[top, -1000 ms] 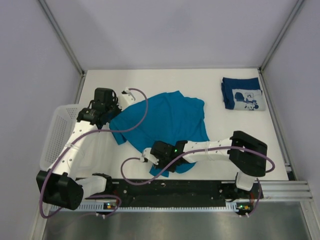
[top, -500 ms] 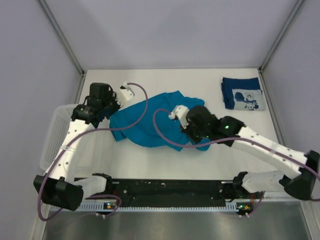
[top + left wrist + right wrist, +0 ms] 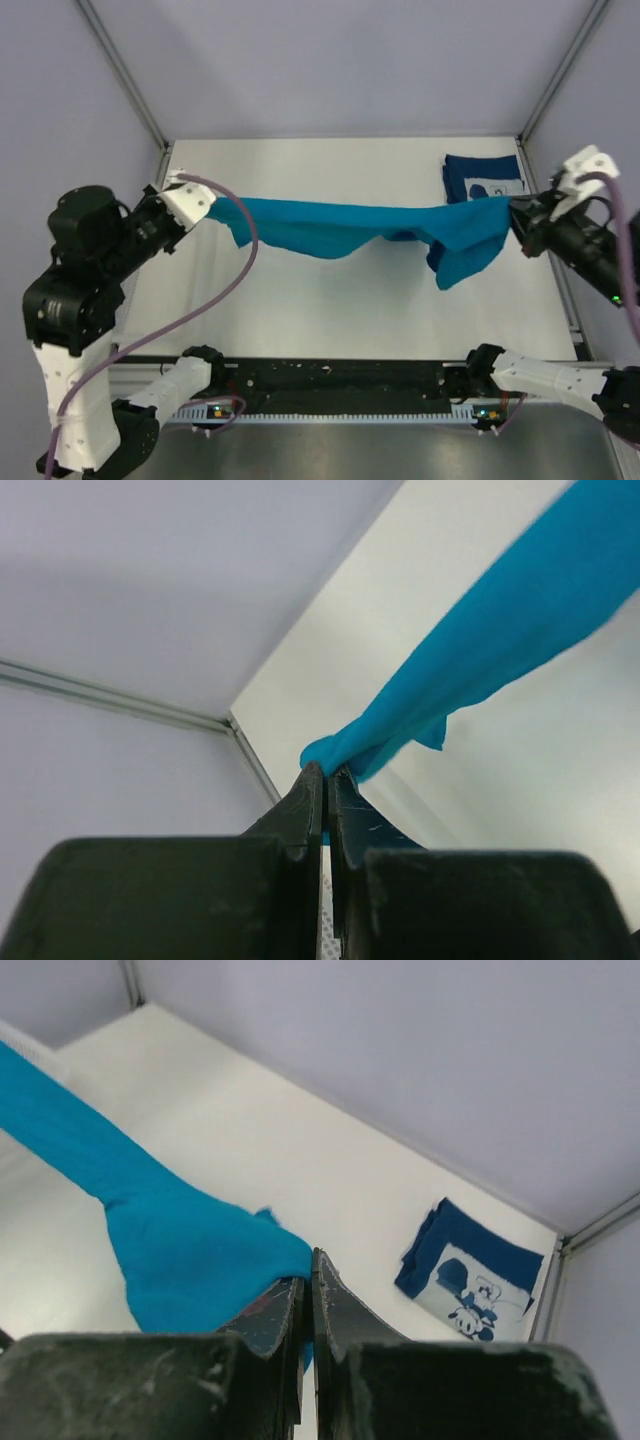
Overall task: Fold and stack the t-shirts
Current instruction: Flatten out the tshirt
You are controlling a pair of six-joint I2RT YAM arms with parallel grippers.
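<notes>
The teal-blue t-shirt [image 3: 340,225] hangs stretched in the air above the table between both arms. My left gripper [image 3: 207,203] is shut on its left end, and the cloth shows bunched at my jaw tips in the left wrist view [image 3: 400,740]. My right gripper [image 3: 516,212] is shut on its right end, where a flap of shirt hangs down [image 3: 190,1260]. The navy t-shirt [image 3: 484,185] with the pale printed picture lies folded at the table's far right corner, also in the right wrist view [image 3: 475,1275].
The white table [image 3: 330,310] is bounded by pale walls and metal frame posts. The black arm base rail [image 3: 340,380] runs along the near edge. A strip of white mesh shows between my left jaws in the left wrist view.
Both arms have lifted and swung apart, raising the teal shirt off the table and pulling it taut between them. The navy shirt has not moved.
</notes>
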